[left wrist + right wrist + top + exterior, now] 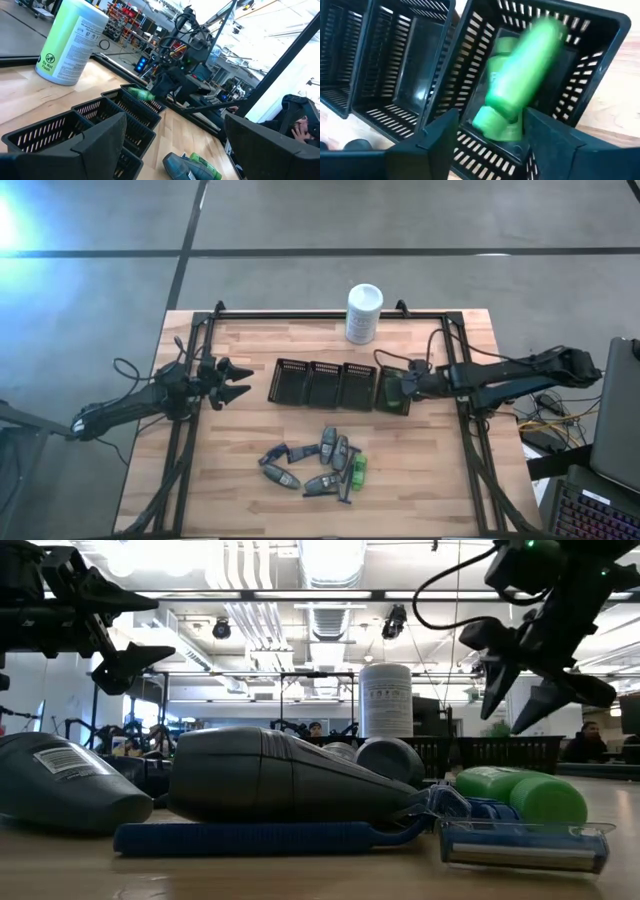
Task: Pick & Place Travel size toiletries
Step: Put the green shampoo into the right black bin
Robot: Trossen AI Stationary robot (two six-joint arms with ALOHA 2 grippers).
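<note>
The right gripper (404, 388) hangs over the tray's (325, 383) three-o'clock compartment, fingers spread, a green bottle (520, 97) dropping free into it; the left gripper (238, 382) waits open at nine o'clock; next, likely, the pile (315, 464) at six o'clock on the desk (430, 480)

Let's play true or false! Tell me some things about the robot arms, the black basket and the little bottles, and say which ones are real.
1. A green bottle is at the end compartment of the black mesh tray, under the right gripper. True.
2. The white canister lies tipped over. False: it stands upright at the table's far edge.
3. The left gripper holds a grey tube. False: its fingers are open and empty, beside the tray.
4. A pile of toiletries lies on the table, outside the tray. True.
5. All four compartments hold bottles. False: the other three look empty.
</note>
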